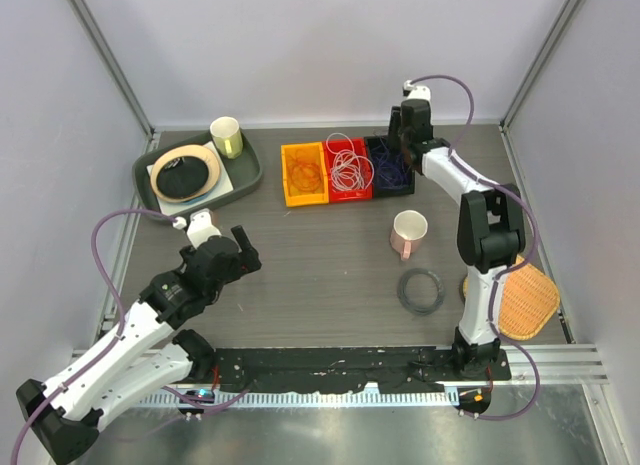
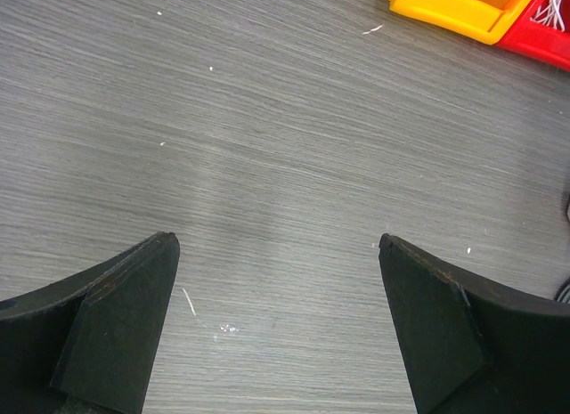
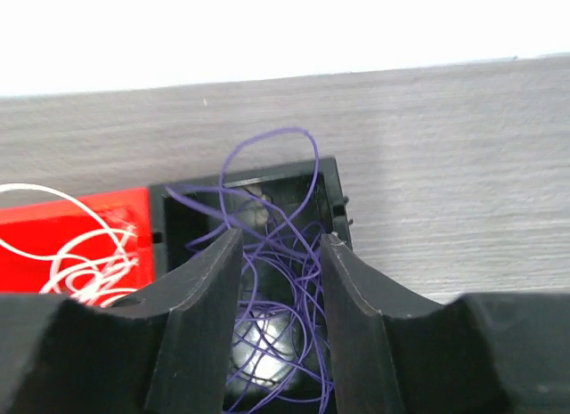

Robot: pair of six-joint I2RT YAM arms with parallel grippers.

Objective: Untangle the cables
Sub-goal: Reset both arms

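Sorting by colour seemingly near done: orange cables (image 1: pixel 305 175) in yellow bin (image 1: pixel 290 198), white cables (image 1: pixel 347 168) in red bin (image 1: pixel 350 194), purple cables (image 1: pixel 388 171) in black bin (image 3: pixel 160 214) (some loops overhanging), right gripper (image 3: pixel 279 239) part-open astride them, clamping nothing; left gripper (image 2: pixel 276 243) wide open, empty.

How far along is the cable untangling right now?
Done, seemingly: orange wire loops sit in the yellow plastic bin, white wire loops in the red bin. In hand: the right gripper, jaws parted, straddles purple wire loops in the black bin. Remaining: little, apparently; the left gripper hangs open, empty.
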